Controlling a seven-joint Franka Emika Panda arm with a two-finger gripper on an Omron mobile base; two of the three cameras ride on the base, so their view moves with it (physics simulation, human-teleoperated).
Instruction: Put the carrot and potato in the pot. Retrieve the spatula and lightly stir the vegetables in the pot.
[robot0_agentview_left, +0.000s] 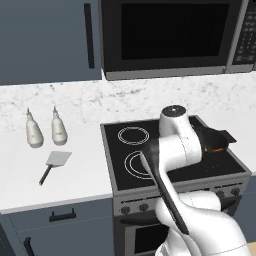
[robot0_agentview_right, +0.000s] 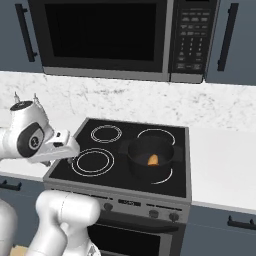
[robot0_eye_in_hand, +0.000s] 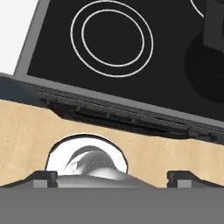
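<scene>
my gripper (robot0_eye_in_hand: 112, 176) hangs over the stove's (robot0_eye_in_hand: 131, 111) front edge, jaws spread as wide as they go and gripping nothing. the pot (robot0_agentview_right: 150, 157) sits on the front right burner, at about two o'clock from my fingertips (robot0_eye_in_hand: 43, 176), with an orange piece (robot0_agentview_right: 153, 159) inside. the spatula (robot0_agentview_left: 55, 165) lies on the counter (robot0_agentview_left: 75, 175) left of the stove, at seven o'clock from the two white bottles (robot0_agentview_left: 46, 130).
</scene>
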